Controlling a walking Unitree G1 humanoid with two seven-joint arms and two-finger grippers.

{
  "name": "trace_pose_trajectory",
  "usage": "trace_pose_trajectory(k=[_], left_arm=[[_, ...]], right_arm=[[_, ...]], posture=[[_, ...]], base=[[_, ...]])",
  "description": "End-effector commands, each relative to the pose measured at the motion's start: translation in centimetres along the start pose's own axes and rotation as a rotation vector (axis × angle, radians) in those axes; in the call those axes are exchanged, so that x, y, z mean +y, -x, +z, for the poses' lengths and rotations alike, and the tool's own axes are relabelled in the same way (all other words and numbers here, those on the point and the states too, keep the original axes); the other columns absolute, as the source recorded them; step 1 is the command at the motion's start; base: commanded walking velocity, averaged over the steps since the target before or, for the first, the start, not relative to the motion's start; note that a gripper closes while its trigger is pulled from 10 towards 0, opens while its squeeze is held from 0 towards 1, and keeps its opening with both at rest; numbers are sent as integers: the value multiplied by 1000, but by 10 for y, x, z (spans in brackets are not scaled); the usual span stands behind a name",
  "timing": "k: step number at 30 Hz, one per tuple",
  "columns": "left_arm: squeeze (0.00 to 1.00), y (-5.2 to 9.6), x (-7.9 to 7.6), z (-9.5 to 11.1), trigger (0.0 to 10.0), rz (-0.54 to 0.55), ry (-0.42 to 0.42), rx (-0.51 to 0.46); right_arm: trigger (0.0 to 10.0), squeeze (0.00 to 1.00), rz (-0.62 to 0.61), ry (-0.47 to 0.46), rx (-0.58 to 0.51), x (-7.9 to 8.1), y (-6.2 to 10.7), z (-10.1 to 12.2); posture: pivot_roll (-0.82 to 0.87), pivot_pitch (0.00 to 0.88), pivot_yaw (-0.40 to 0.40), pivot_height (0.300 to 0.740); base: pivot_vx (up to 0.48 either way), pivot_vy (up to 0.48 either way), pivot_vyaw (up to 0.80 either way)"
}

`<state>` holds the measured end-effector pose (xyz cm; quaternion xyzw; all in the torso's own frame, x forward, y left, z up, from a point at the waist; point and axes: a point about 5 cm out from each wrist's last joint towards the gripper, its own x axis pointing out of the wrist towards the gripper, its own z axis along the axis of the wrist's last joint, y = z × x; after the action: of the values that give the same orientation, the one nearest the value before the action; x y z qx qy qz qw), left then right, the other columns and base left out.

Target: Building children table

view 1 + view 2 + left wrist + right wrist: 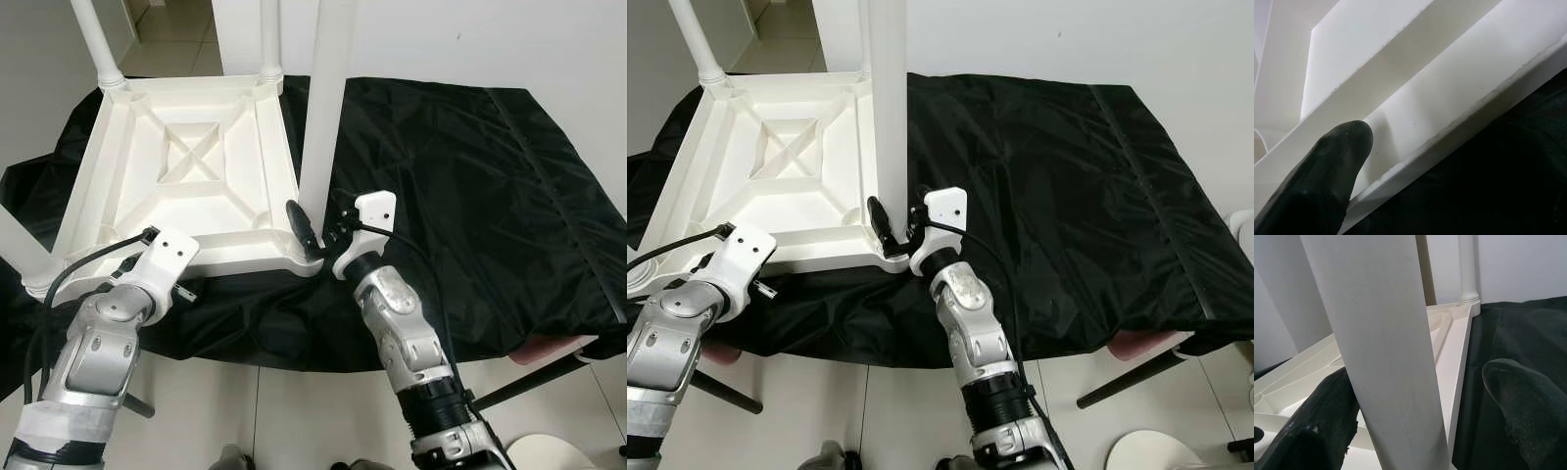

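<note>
Inverted white children's table (186, 176) on black-covered surface (470, 186), right gripper (1420, 416) open, straddling near corner leg (323, 108), left gripper (1322, 181) at near edge, state indeterminate

Looks like a room in somebody's home, pretty bare one. Plain white walls (509, 39), pale tiled floor (284, 392), and a doorway (171, 29) at the back opening onto more tile. A black cloth (470, 196) is thrown over the counter, and a white plastic kids' table (186, 176) sits upside down on it, legs in the air.
</note>
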<state>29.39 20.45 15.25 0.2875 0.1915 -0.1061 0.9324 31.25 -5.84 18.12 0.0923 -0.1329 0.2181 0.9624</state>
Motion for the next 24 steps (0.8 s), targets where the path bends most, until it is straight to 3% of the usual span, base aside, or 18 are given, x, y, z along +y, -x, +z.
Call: trace_pose_trajectory(k=[1,9,24], left_arm=[[0,0,15,0,10000,214,-20,7],[0,-2,16,2,10000,214,-46,-9],[0,-5,17,3,10000,208,-69,-17]], right_arm=[[10000,0,-67,10,-8,-12,6,0],[10000,0,-157,18,-49,-29,13,7],[10000,0,-254,6,-68,-31,29,6]], posture=[[-50,98,-6,740],[-57,93,-10,740],[-71,97,-7,740]], base=[[0,0,0],[0,0,0],[0,0,0]])
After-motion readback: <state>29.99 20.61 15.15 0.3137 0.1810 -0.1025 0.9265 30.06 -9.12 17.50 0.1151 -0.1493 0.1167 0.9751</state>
